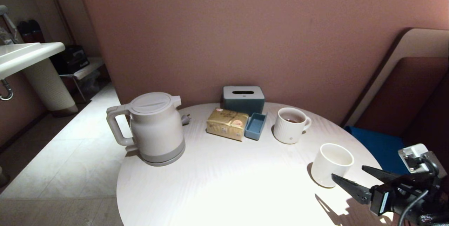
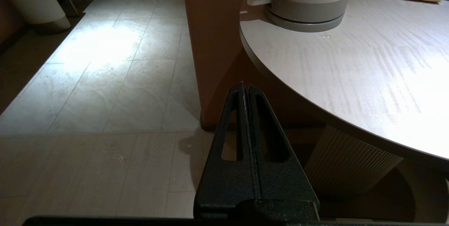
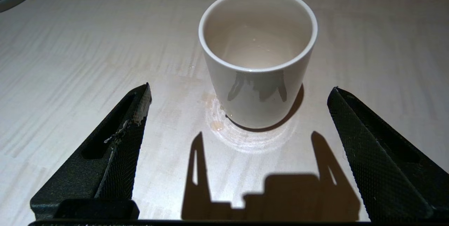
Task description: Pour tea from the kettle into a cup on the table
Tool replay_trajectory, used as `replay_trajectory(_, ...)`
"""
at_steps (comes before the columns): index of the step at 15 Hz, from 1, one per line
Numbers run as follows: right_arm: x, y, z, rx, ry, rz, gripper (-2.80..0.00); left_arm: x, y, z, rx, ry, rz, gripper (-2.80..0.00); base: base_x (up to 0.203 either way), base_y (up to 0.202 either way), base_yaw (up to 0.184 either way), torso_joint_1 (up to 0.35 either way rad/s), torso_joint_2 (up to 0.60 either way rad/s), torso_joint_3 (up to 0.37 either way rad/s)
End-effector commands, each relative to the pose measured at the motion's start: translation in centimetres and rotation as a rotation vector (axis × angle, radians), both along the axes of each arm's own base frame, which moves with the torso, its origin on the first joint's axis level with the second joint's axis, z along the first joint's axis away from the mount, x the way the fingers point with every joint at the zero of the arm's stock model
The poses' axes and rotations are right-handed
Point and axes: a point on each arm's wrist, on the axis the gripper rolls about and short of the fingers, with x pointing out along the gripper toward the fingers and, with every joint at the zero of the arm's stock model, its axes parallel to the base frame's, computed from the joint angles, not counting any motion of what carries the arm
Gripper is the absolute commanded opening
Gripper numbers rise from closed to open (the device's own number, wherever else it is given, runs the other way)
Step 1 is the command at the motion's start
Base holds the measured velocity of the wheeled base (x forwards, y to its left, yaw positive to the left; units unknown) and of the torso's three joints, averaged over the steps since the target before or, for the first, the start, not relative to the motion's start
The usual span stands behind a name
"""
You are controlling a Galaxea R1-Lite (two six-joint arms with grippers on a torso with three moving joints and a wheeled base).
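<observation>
The white kettle [image 1: 154, 127] stands upright with its lid shut at the left of the round white table [image 1: 217, 180]; its grey base [image 2: 305, 8] shows in the left wrist view. The plain white cup [image 1: 331, 164] stands near the table's right edge. My right gripper [image 1: 348, 171] hovers just in front of the cup [image 3: 257, 78], open wide, fingers apart from it. Pale tea [image 3: 257, 48] lies low in the cup, and a small drop [image 3: 216, 125] sits by its base. My left gripper [image 2: 245, 85] hangs shut and empty beside the table's left edge, above the floor.
A ribbed white mug [image 1: 290, 126] with dark liquid, a blue tray [image 1: 255, 126], a yellow packet [image 1: 227, 123] and a teal tissue box [image 1: 243, 99] line the back of the table. A wall rises behind. A blue seat [image 1: 379, 145] is at the right.
</observation>
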Motion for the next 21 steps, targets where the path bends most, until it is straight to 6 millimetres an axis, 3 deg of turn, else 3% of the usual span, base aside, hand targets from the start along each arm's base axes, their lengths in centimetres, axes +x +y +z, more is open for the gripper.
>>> replay_trajectory(1, -2.3, -0.1, 2.2, -0.001, -0.118, -0.024, 0.0, 0.0, 0.0, 0.0, 0.0, 0.001, 0.0, -2.8, 0.0, 0.0, 0.0, 0.0, 0.0, 0.0)
replay_trajectory(3, -3.7, -0.3, 3.2, -0.003, -0.151, -0.073, 0.0, 0.0, 0.0, 0.0, 0.0, 0.001, 0.001, -2.8, 0.0, 0.0, 0.0, 0.0, 0.0, 0.0)
replay_trajectory(7, -8.5, -0.5, 4.6, 0.03, -0.234, -0.111, 0.0, 0.0, 0.0, 0.0, 0.0, 0.001, 0.001, -2.8, 0.0, 0.0, 0.0, 0.0, 0.0, 0.0)
replay_trajectory(12, -14.7, -0.8, 4.8, 0.032, -0.199, -0.138, 0.0, 0.0, 0.0, 0.0, 0.0, 0.001, 0.0, -2.8, 0.0, 0.0, 0.0, 0.0, 0.0, 0.0)
replay_trajectory(17, -17.9, -1.2, 4.8, -0.001, -0.284, -0.276, 0.0, 0.0, 0.0, 0.0, 0.0, 0.001, 0.0, -2.8, 0.0, 0.0, 0.0, 0.0, 0.0, 0.0)
replay_trajectory(21, -20.1, -1.3, 2.5, -0.086, -0.347, -0.363, 0.0, 0.0, 0.0, 0.0, 0.0, 0.001, 0.0, -2.8, 0.0, 0.0, 0.0, 0.0, 0.0, 0.0)
